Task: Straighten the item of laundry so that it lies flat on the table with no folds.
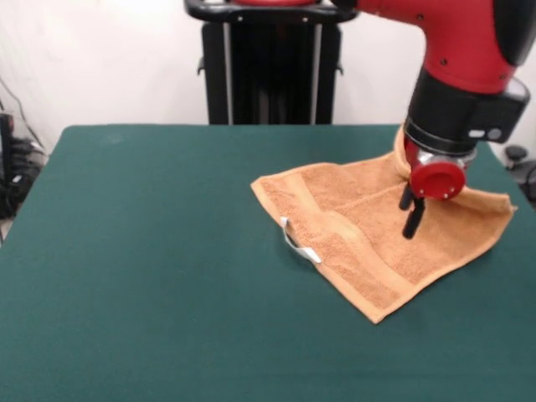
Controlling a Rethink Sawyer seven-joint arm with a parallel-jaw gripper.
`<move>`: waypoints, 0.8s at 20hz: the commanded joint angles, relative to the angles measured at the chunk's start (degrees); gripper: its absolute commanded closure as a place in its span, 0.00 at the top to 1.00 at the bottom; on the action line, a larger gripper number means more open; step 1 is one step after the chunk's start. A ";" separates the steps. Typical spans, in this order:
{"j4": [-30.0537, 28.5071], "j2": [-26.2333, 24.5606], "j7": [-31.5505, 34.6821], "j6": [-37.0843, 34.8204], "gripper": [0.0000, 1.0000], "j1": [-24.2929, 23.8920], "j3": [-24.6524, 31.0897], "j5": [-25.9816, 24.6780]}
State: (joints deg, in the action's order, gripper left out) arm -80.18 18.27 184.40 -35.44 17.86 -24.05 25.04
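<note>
One green felt table point(151, 276). One orange-tan terry towel point(368, 243), near the table's right edge toward the far side, one white loop tag point(299, 242), no legible writing. My one gripper point(411, 213) above it; grip state indiscernible.

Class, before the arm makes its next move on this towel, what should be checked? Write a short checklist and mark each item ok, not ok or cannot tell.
1. Towel fully on the table: ok, no edge overhangs.
2. Towel flat, no folds: not ok; the far corner by the arm is lifted and bunched.
3. Pincer over the towel: ok, it hangs above the right half.
4. Pincer open or shut: cannot tell from this view.
5. Pincer touching the cloth: cannot tell.
6. White loop tag free: ok, it lies at the near-left edge, away from the pincer.
</note>
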 commanded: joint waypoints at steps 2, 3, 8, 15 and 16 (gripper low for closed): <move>-1.64 -7.62 1.91 2.58 1.00 4.54 6.49 -3.76; -1.22 -8.12 2.69 2.43 1.00 5.01 6.19 -3.84; -3.18 -9.29 0.49 7.91 1.00 3.31 10.27 -3.92; -11.42 -6.53 -3.20 14.02 1.00 -5.40 23.51 -0.16; -14.63 -5.26 -5.17 15.78 1.00 -9.61 28.91 1.06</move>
State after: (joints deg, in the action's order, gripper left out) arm -82.03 14.33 184.39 -26.93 17.00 -15.04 22.72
